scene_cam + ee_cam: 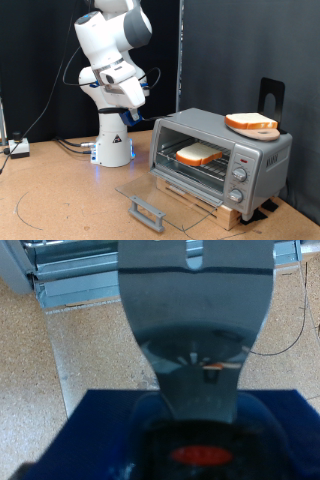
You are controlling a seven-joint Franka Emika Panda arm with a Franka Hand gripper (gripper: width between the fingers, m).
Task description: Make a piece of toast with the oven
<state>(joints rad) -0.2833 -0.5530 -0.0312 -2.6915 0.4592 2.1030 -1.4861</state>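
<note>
The oven (262, 158) stands on a wooden board at the exterior view's right. Its glass door (165, 195) lies folded down flat, with the grey bar handle (147, 212) at the front. The piece of toast (200, 154) lies on the wire rack inside the open oven. My gripper (133, 117) hangs in the air to the left of the oven, apart from it and above the level of the door. A flat grey slotted tool shows between its fingers. The wrist view shows blurred grey and blue shapes and a speckled table top, not the toast.
A second orange-crusted slice (250, 121) lies on a round tan board (262, 132) on top of the oven. A black stand (271, 95) rises behind it. The arm's white base (112, 145) stands at the left, with cables (70, 147) on the table.
</note>
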